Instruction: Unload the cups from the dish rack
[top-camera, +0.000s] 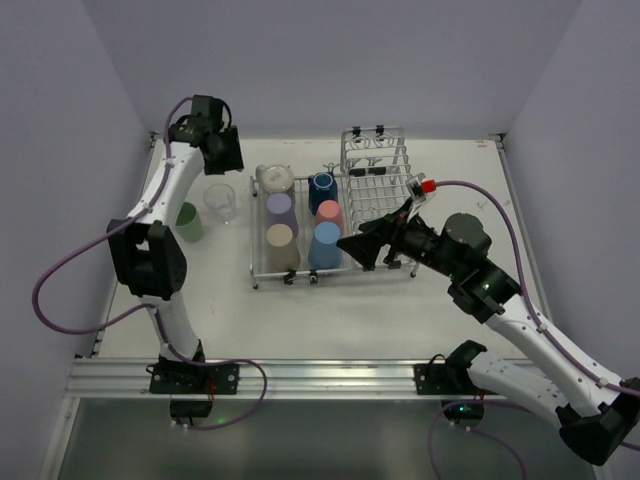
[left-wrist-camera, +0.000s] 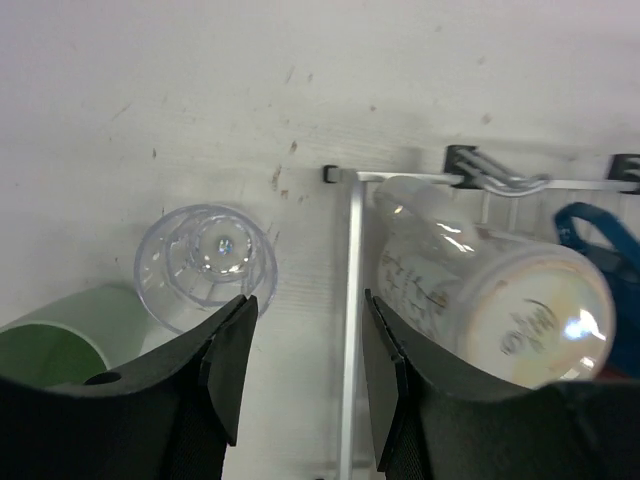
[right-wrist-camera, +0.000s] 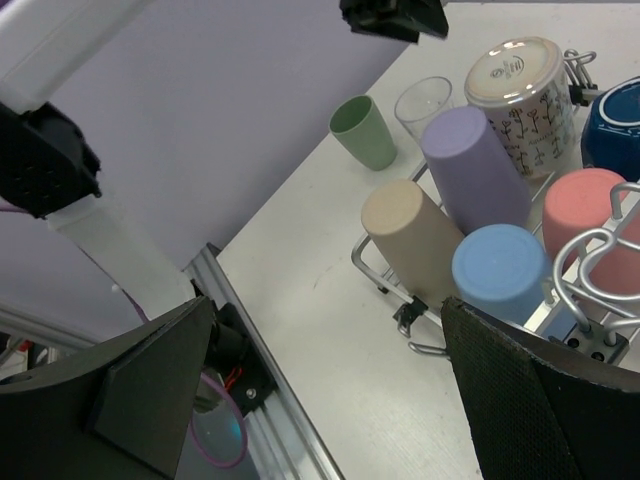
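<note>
The dish rack (top-camera: 380, 205) holds several upturned cups: speckled cream (top-camera: 275, 180), lavender (top-camera: 280, 207), tan (top-camera: 281, 240), dark blue (top-camera: 321, 188), pink (top-camera: 328, 214) and light blue (top-camera: 325, 245). A clear cup (top-camera: 221, 203) and a pale green cup (top-camera: 188, 222) stand on the table left of the rack. My left gripper (left-wrist-camera: 305, 370) hangs open above the gap between the clear cup (left-wrist-camera: 205, 260) and the speckled cream mug (left-wrist-camera: 490, 290), holding nothing. My right gripper (top-camera: 358, 250) is wide open beside the light blue cup (right-wrist-camera: 500, 272), empty.
The rack's taller wire basket (top-camera: 373, 150) stands at the back right. The rack's left wire edge (left-wrist-camera: 352, 300) runs between my left fingers. White walls close in the table on the left, back and right. An aluminium rail (top-camera: 320, 375) lines the near edge.
</note>
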